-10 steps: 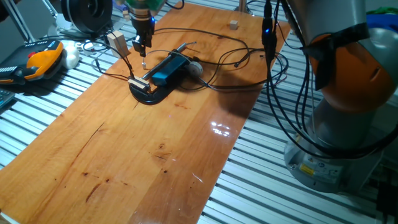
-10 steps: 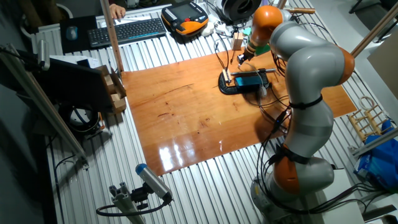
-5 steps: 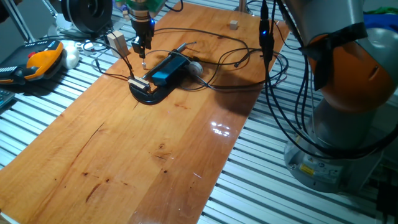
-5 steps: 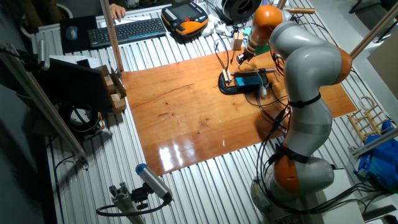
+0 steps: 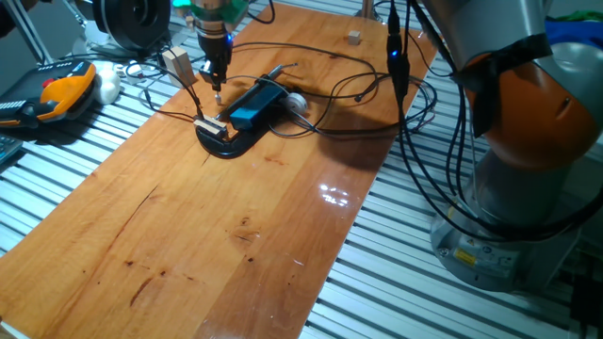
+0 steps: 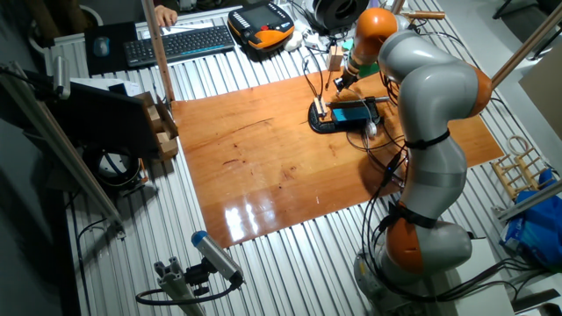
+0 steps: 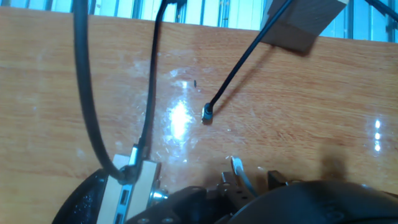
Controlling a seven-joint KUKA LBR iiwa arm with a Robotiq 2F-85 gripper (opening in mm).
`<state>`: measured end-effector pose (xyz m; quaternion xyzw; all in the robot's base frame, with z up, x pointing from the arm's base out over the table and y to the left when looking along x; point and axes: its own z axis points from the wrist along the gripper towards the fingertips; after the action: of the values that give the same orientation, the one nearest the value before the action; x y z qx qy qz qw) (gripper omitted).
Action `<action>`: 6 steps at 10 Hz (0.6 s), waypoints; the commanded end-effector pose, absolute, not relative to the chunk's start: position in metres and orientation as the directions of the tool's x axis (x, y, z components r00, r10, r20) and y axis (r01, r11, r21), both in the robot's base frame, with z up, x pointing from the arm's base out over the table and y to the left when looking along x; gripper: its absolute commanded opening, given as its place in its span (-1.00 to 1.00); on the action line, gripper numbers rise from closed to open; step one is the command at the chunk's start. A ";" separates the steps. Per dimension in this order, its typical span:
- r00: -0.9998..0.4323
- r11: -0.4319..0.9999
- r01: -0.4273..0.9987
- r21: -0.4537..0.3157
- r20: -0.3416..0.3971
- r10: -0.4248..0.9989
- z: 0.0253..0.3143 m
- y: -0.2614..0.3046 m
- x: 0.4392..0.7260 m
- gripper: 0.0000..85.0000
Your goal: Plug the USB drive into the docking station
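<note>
Currently the gripper (image 5: 216,83) hangs above the wooden surface (image 5: 217,235), fingers pointing down, just past the 11 o'clock end of the docking station (image 5: 252,106). A small pale piece shows at its tips, likely the USB drive (image 5: 218,95), held vertical so its plug end could go down into a port; too small to confirm, so whether the jaws clamp it I cannot tell. The hand view shows only a thin pale sliver at 6 o'clock in the frame, partly hidden by dark gripper parts.

Dock is a bright-blue box lying on a black curved base (image 5: 224,143), set at roughly 11 o'clock on the surface, long axis running 2 to 8 o'clock in one fixed view. A pale connector block (image 5: 209,125) sits on the base's 8 o'clock end, thin black cables (image 5: 330,89) trailing off toward 11 o'clock; the base probably keeps the dock from sliding under insertion force.

A tan wooden block (image 5: 175,62) stands just beside the gripper at its 9 o'clock, with a black wire. An orange-and-black pendant (image 5: 57,92) lies off the surface at 9 o'clock.

Judgement: approach stage, not inserted; gripper is offset from the dock, so alignment over the port comes next. Cables near the base could snag.
</note>
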<state>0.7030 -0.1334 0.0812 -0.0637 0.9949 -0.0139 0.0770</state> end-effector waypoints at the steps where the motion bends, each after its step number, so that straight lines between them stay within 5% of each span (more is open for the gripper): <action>1: -0.979 0.991 -0.130 -0.039 -0.156 -0.135 0.081 -0.133 0.703 -0.20; 6: -0.967 0.977 -0.210 -0.045 -0.135 -0.214 0.074 -0.132 0.706 -0.20</action>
<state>0.7059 -0.1316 0.0738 -0.1076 0.9917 -0.0156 0.0692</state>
